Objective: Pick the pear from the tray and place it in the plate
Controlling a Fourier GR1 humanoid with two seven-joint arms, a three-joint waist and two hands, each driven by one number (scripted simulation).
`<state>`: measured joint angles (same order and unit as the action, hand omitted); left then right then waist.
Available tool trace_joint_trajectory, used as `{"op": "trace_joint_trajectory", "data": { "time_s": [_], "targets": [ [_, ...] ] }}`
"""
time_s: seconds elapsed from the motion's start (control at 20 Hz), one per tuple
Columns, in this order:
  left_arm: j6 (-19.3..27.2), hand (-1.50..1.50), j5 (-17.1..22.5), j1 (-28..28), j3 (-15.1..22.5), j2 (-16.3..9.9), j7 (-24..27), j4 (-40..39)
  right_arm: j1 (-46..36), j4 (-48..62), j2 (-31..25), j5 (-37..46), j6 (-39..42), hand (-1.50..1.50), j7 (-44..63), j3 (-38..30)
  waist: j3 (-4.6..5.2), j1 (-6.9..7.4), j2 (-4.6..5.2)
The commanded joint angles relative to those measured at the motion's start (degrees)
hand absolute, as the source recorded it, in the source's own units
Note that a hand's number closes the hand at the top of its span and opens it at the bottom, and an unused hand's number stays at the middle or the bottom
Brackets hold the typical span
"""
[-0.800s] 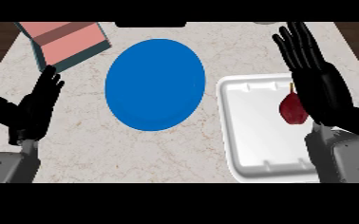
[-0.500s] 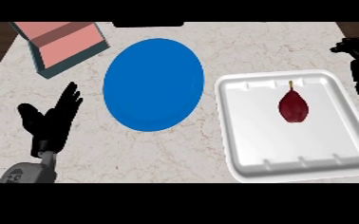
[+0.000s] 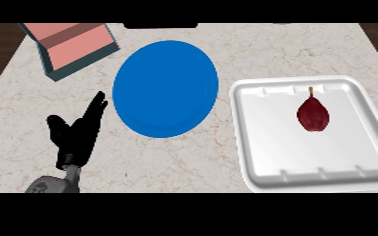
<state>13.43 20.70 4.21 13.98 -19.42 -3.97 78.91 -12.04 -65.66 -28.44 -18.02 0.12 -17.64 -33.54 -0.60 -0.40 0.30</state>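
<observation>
Head view of the marbled surface [image 3: 184, 160] at the outset of the pick. The pear [image 3: 313, 114], dark red with its stem pointing away from me, lies alone in the white tray [image 3: 255, 130] at my right, toward the tray's far side and apart from every wall. The blue plate [image 3: 166, 87], my target, sits just beside the tray on its left, bare. My left hand [image 3: 76, 132] shows at the lower left, fingers close together and straight, holding nothing, its fingertips near the plate's rim but not touching it. My right hand does not appear in this view, so I cannot say how it stands. A pink box [image 3: 74, 47] with a teal side lies at the far left corner, well apart from the work. Risks, as I judge them: the pear is rounded and tapering, so fingers closing off-centre could roll it against the tray wall or squeeze it out toward the stem end; the tray looks light, so a descending palm catching its raised rim could shove it into the plate; and my left hand, idle near the plate, could nudge the plate if it drifts inward.
</observation>
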Motion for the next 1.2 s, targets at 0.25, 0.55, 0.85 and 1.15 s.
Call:
{"op": "trace_joint_trajectory", "data": {
  "time_s": [0.25,0.55,0.85,1.15],
  "targets": [
    [-0.95,0.0,-0.43,-3.56,2.26,1.89,-3.71,1.59,3.86,11.7,-10.73,4.28,12.12,-1.5,-4.7,1.46,0.56,0.74,-0.23],
    [-0.82,0.0,-0.97,-2.25,2.21,2.3,-5.42,1.31,4.42,7.6,-16.07,11.84,18.4,-1.5,1.63,11.19,0.63,0.8,-0.27],
    [-0.02,0.0,-2.2,-0.97,1.24,4.2,-5.05,0.15,1.17,-0.17,-16.54,14.27,17.65,-1.5,14.64,16.02,0.67,0.37,-0.36],
    [-1.35,0.0,-3.48,-3.74,1.81,4.91,-4.2,0.35,2.81,-8.53,-10.92,18.53,12.97,-1.5,20.64,20.84,0.65,0.24,-0.38]
  ]
}}
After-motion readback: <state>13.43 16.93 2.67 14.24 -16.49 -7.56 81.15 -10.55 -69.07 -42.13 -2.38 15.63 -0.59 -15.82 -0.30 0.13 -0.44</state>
